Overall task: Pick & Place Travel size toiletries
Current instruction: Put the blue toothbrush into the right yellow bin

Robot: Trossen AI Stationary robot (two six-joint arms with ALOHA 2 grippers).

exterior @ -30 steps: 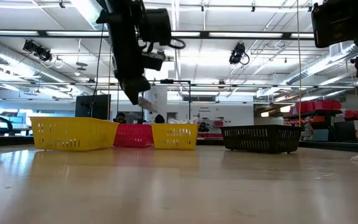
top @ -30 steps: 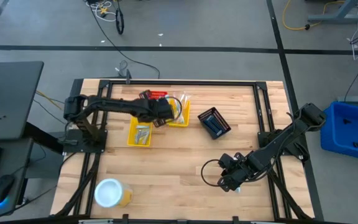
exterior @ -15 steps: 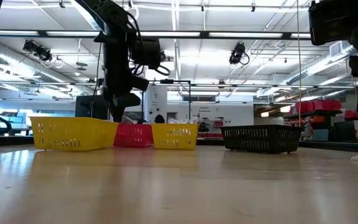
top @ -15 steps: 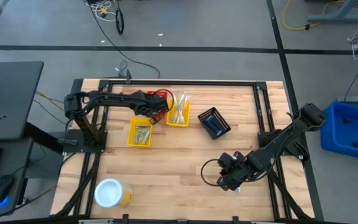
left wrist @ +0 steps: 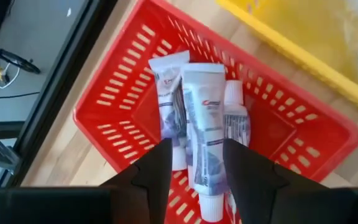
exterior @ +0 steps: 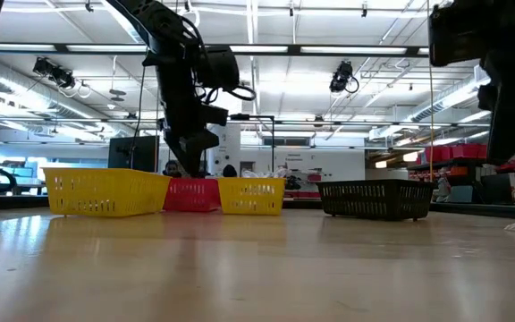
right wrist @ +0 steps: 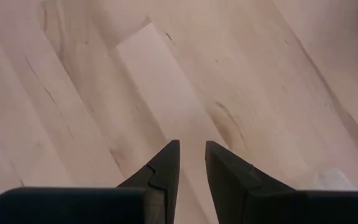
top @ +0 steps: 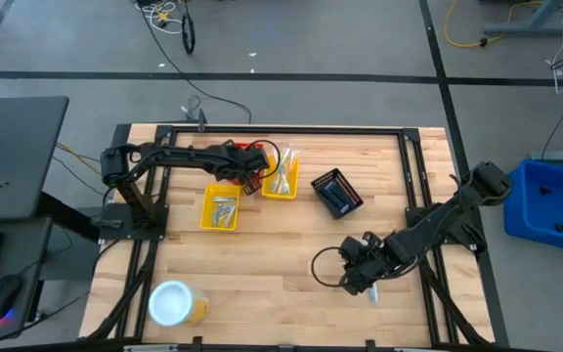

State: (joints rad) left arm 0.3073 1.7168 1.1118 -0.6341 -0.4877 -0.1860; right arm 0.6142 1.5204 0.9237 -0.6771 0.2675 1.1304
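Three white tubes lie side by side on the floor of the red basket (left wrist: 123, 106); the middle tube (left wrist: 204, 124) rests partly on its neighbours. My left gripper (left wrist: 197, 165) hovers open just above them at the table's far left (top: 250, 179), one finger on either side of the middle tube and apart from it. My right gripper (right wrist: 192, 155) hangs over bare wood at the near right (top: 360, 279), its fingers a narrow gap apart with nothing between them.
Beside the red basket stand a yellow basket (top: 220, 209) with small items and another yellow basket (top: 281, 177) with toothbrushes. A black basket (top: 337, 193) sits right of centre. A white-topped yellow container (top: 172, 303) stands near the near left corner. A black frame rims the table.
My left gripper has gone down, and now hangs over the red basket. The white tube that stuck out of its fingertips a second ago no longer shows there.
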